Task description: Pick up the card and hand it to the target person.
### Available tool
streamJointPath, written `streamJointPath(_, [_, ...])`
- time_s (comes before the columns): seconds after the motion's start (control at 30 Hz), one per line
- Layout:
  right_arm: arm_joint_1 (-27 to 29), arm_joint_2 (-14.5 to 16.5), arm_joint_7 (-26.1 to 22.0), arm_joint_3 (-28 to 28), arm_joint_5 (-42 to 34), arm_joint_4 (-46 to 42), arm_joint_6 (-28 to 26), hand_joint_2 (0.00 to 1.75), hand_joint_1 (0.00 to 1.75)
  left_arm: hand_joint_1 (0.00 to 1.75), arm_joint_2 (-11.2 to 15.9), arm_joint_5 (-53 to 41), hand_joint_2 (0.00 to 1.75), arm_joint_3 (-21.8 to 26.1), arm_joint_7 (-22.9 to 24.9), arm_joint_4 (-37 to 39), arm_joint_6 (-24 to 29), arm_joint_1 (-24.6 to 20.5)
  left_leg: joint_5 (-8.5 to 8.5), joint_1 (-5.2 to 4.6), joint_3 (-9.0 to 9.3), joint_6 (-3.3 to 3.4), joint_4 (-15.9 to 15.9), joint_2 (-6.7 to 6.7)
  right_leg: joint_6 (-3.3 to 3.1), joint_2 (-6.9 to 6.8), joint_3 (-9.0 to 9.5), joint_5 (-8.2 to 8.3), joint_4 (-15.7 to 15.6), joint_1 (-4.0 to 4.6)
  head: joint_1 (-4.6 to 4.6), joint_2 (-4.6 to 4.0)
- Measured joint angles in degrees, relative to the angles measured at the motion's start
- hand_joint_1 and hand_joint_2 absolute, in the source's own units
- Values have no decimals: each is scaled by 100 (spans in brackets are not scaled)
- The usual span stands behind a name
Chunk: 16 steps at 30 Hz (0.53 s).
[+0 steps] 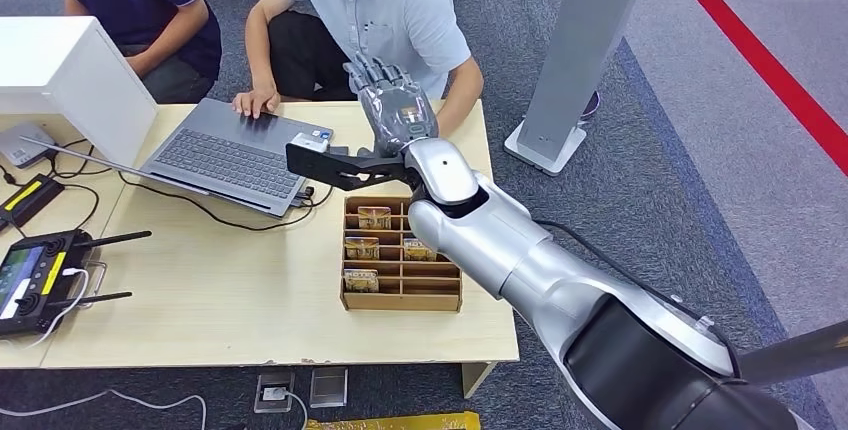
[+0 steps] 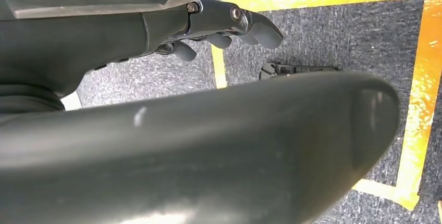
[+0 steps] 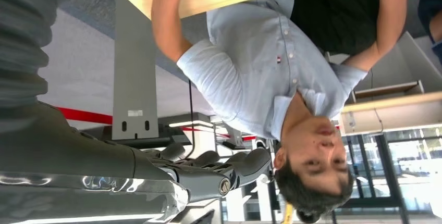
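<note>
Reaching toward the pale-shirted person (image 1: 385, 10), the glossy right hand (image 1: 392, 100) holds nothing, fingers (image 1: 375, 72) spread.

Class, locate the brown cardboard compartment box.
Head view: the brown cardboard compartment box sits on the wooden table's right side, below the raised right hand.
</note>
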Motion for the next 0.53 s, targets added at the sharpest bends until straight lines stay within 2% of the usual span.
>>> streamJointPath(0.13, [162,-369,194,-168,-290,-746,-45,175,0,0,1,127,0,0,13,0,38,21,0,0,2,0,1,0,0,2,0,0,-1,0,2,0])
streamJointPath(0.23, [525,-694,213,-380,-716,-1495,-103,175,0,0,1,224,0,0,16,0,85,31,-1,0,4,0,1,-1,0,1,1,0,-4,0,-3,0])
streamJointPath(0.37, [1429,-1242,18,-839,-1602,-2771,-280,175,0,0,4,269,0,0,49,0,130,61,-2,0,3,1,1,-3,1,-1,2,-1,-8,0,-3,0])
streamJointPath(0.53, [2723,-1794,-579,-1396,-2535,-4088,-455,175,0,0,8,282,0,0,90,0,165,83,-7,0,3,3,1,-3,2,-1,2,-2,-12,0,2,0])
